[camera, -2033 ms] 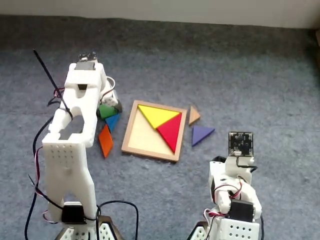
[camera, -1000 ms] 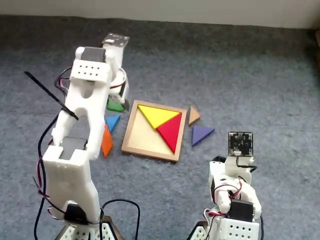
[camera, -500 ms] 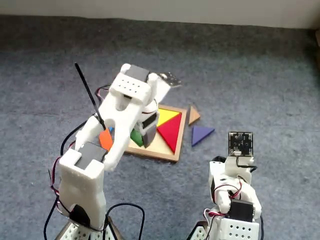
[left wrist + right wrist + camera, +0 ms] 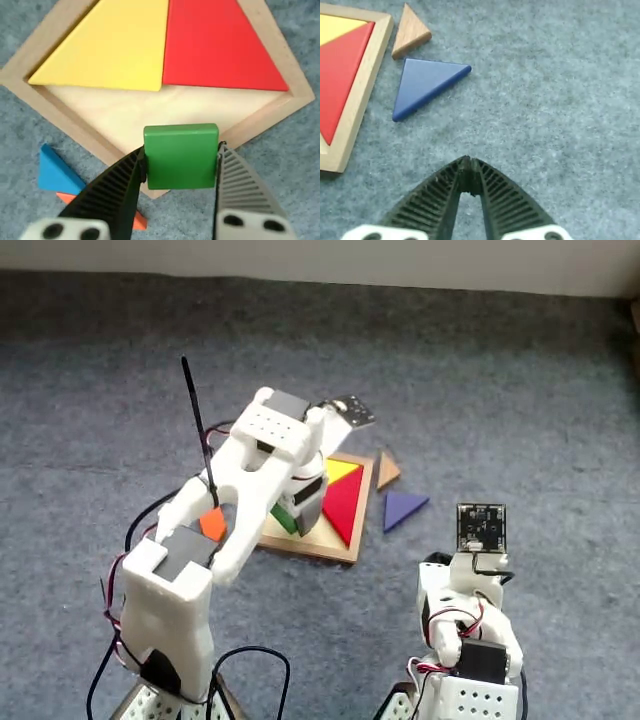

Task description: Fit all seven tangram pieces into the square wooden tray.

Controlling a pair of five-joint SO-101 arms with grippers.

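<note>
My left gripper [image 4: 179,160] is shut on a green square piece [image 4: 181,156] and holds it above the near corner of the square wooden tray [image 4: 60,115]. A yellow triangle [image 4: 112,47] and a red triangle [image 4: 217,45] lie in the tray. In the high view the left arm [image 4: 265,475] covers the tray's left half, with the green piece [image 4: 285,517] below it. An orange piece [image 4: 212,524] and a light blue triangle [image 4: 57,170] lie left of the tray. My right gripper [image 4: 466,176] is shut and empty, resting over carpet near the dark blue triangle [image 4: 422,85] and the tan triangle [image 4: 410,31].
Grey carpet [image 4: 520,390] covers the whole work area. The right arm's base [image 4: 470,640] sits at the front right. A black cable tie [image 4: 198,430] sticks up from the left arm.
The left arm picked the green square up from the left of the tray, lifted it and swung right and back over the tray. The right arm stayed still.
</note>
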